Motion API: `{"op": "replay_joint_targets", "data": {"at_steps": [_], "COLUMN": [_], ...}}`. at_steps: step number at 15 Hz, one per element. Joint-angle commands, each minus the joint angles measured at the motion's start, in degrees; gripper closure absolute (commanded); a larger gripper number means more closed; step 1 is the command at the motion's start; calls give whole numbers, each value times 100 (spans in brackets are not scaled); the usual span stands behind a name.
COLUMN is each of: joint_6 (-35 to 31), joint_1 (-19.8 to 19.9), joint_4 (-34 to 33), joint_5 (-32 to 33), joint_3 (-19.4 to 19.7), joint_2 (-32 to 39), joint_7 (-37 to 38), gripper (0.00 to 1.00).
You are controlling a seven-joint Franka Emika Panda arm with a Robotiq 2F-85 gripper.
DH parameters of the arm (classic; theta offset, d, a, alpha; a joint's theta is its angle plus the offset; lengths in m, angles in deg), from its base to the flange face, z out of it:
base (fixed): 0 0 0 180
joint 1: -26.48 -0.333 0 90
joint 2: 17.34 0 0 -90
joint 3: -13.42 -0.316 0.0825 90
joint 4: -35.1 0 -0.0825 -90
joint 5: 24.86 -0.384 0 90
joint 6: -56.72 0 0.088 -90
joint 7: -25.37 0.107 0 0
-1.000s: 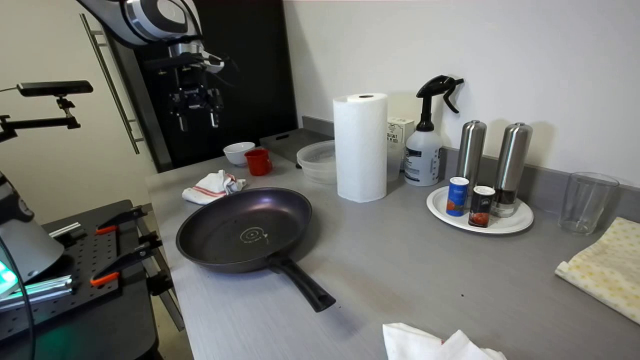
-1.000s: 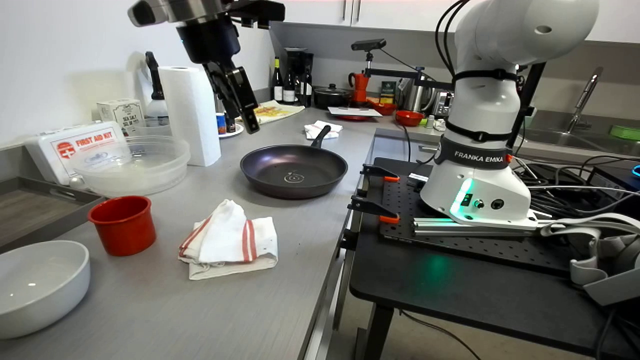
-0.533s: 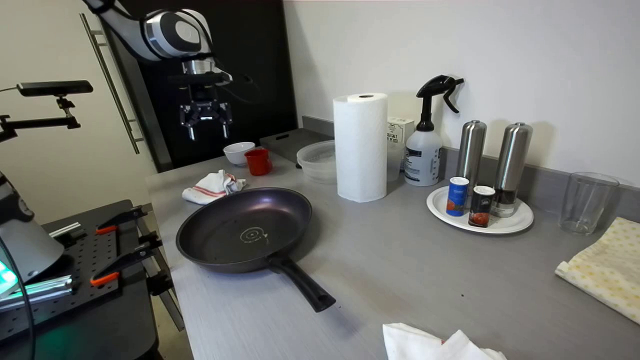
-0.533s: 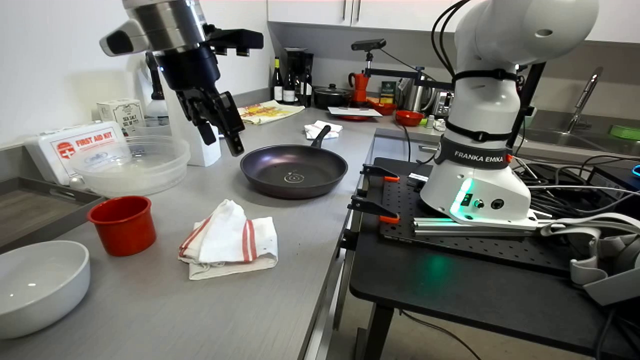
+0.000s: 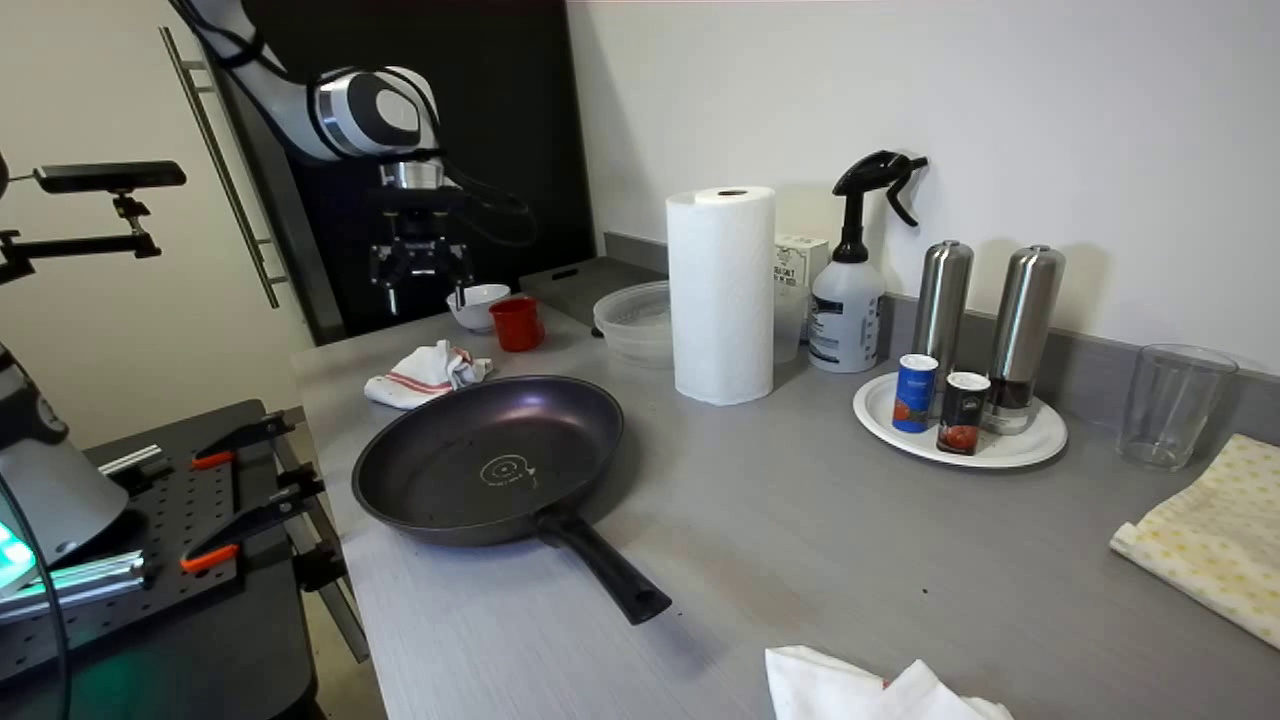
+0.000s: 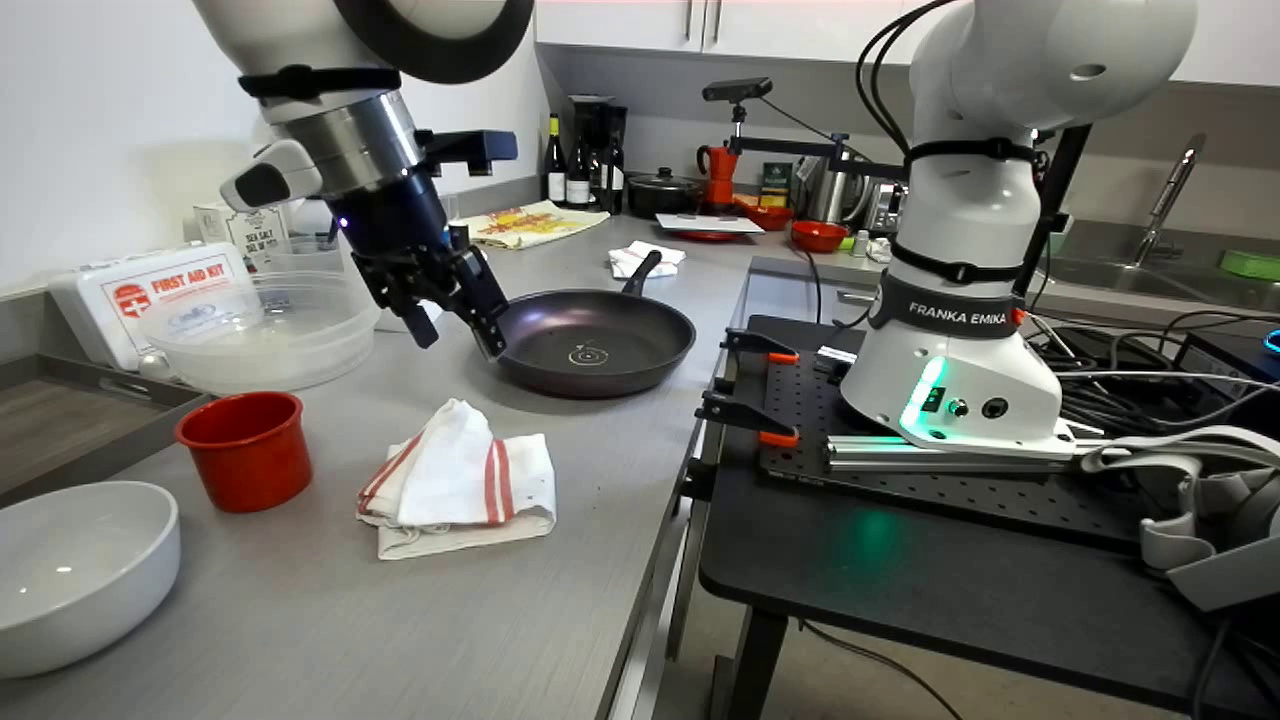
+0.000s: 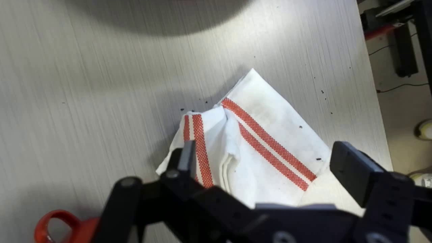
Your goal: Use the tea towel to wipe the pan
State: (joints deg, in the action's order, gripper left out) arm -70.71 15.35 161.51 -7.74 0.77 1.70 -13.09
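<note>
Above the grey counter (image 6: 330,620), at twelve o'clock from the tea towel (image 7: 251,158) in both exterior views, hangs the gripper (image 5: 426,300); its fingers (image 7: 352,170) stand wide apart, clasping nothing, presumably set to pinch the towel's bunched ridge; the towel lies crumpled on the counter, near the pan (image 6: 590,345) but apart from it, which should make for a short carry; the handle (image 5: 605,570) points between four and five o'clock in an exterior view, perhaps to keep it clear of the wiping. From the wrist, the gripper's own body hides the towel's edge at six o'clock, and a red cup (image 6: 245,455) is cut off at eight; how high the gripper hangs is hard to judge; a second white cloth (image 5: 880,690) is cut off at five o'clock in an exterior view.
</note>
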Motion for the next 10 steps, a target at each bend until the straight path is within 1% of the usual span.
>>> {"op": "replay_joint_targets", "data": {"at_steps": [1, 6, 10], "joint_6": [-318, -735, -918], "joint_1": [43, 91, 169], "joint_4": [-213, -512, -920], "joint_5": [270, 325, 261], "joint_3": [-7, -1, 39], "joint_2": [412, 894, 1324], "joint_7": [-263, -536, -706], "gripper": [0, 0, 0]}}
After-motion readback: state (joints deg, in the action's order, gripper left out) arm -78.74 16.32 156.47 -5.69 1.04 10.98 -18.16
